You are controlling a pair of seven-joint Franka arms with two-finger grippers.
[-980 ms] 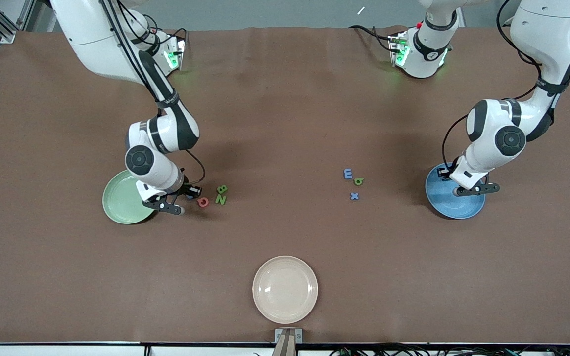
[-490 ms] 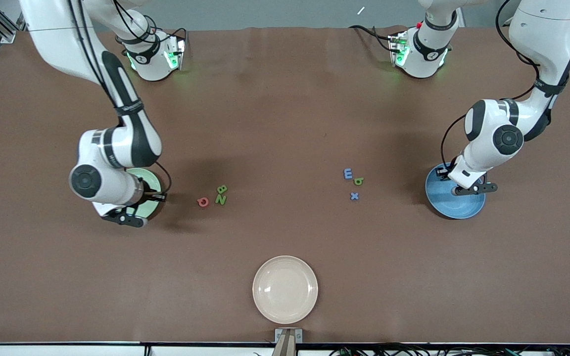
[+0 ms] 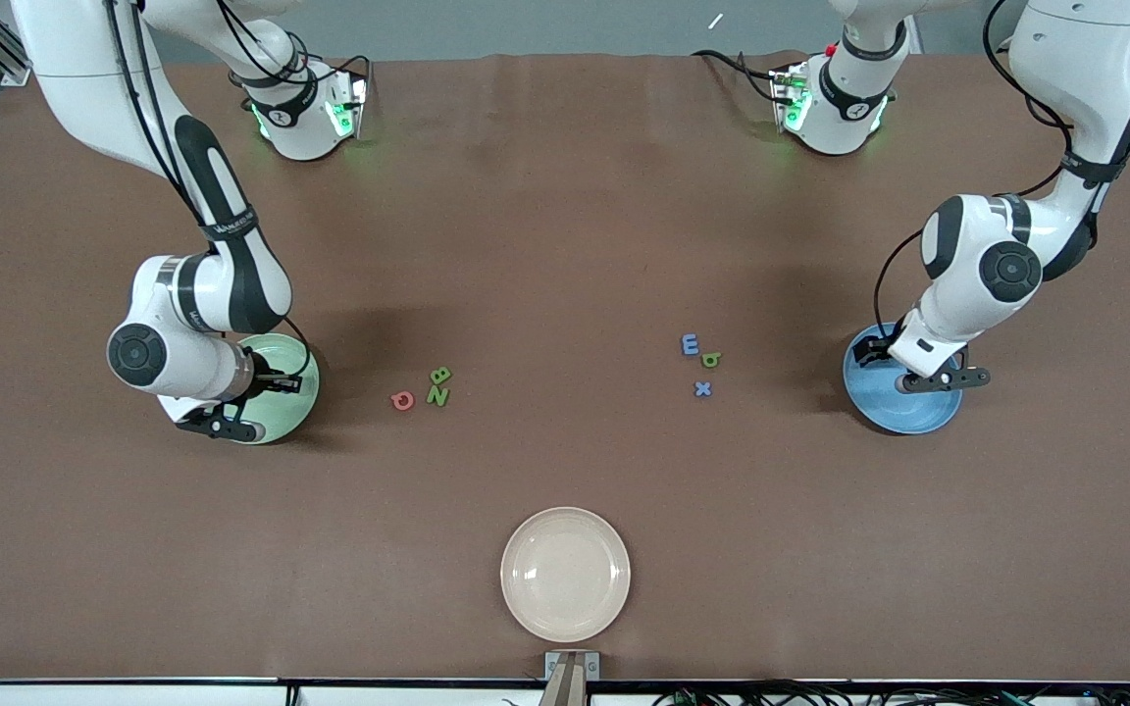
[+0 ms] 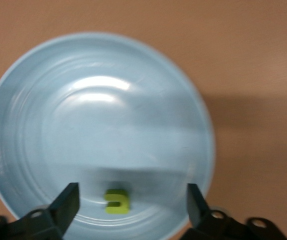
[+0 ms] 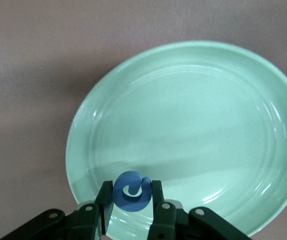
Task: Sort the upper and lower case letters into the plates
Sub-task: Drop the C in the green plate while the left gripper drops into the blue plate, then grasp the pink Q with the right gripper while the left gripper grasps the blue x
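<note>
My right gripper (image 3: 231, 424) (image 5: 131, 197) is shut on a blue letter (image 5: 131, 191) and holds it over the pale green plate (image 3: 302, 400) (image 5: 203, 120). My left gripper (image 3: 943, 379) (image 4: 128, 205) is open over the blue plate (image 3: 879, 407) (image 4: 43, 125), where a green letter (image 4: 117, 201) lies. On the table between the plates lie a red-pink letter (image 3: 402, 400), a green B (image 3: 440, 376) and a green N (image 3: 437, 396) toward the right arm's end. A blue E (image 3: 690, 344), a small green letter (image 3: 711, 360) and a blue x (image 3: 703, 389) lie toward the left arm's end.
A cream-beige plate (image 3: 565, 574) sits near the front edge of the brown table, midway between the arms.
My right gripper has moved from beside the red-pink letter to over the pale green plate, carrying the blue letter. My left gripper has stayed over the blue plate.
</note>
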